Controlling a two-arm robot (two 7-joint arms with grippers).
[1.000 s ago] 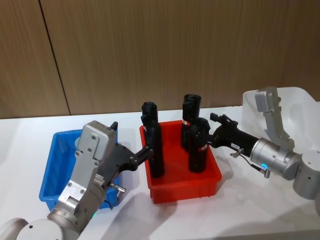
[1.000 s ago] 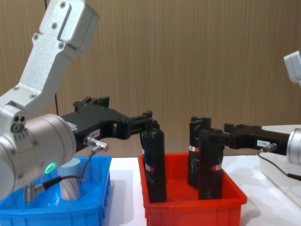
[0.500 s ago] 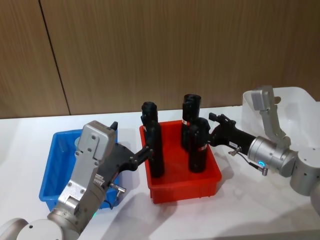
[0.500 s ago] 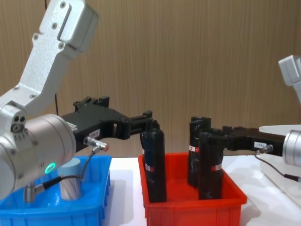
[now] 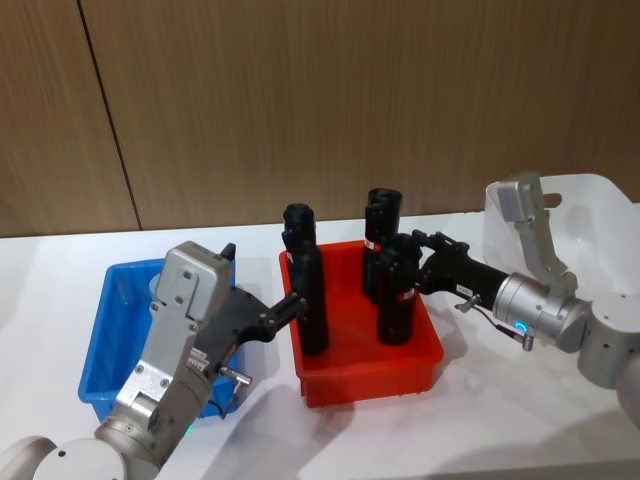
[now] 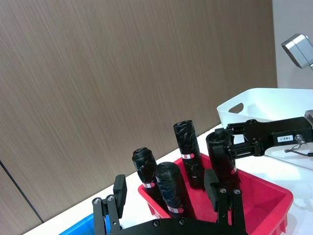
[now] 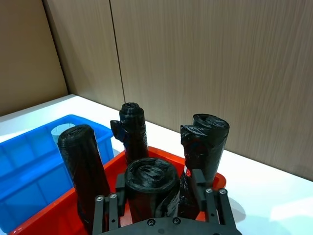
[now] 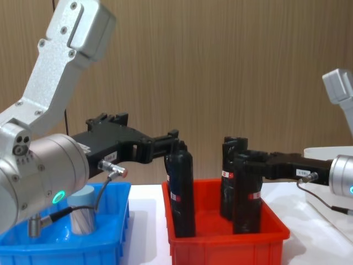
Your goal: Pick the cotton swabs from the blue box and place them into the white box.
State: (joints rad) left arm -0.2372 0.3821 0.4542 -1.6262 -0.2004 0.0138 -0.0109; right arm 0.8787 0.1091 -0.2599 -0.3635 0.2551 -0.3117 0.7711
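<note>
The left gripper hangs over the gap between the blue box and the red bin, its fingers spread open on either side of the top of a black bottle at the bin's left side; in the left wrist view the two fingers stand well apart with that bottle between them, and I cannot tell whether they touch it. The right gripper reaches in from the right toward the front right bottle, its fingers open around the bottle's top; the right wrist view shows the bottle's round top sitting between the two fingers. Two more bottles stand at the back of the red bin. One cotton swab jar stands upright in the blue box, partly behind the left arm's cable. The white box sits at the far right of the table, behind the right arm, well apart from the blue box
</note>
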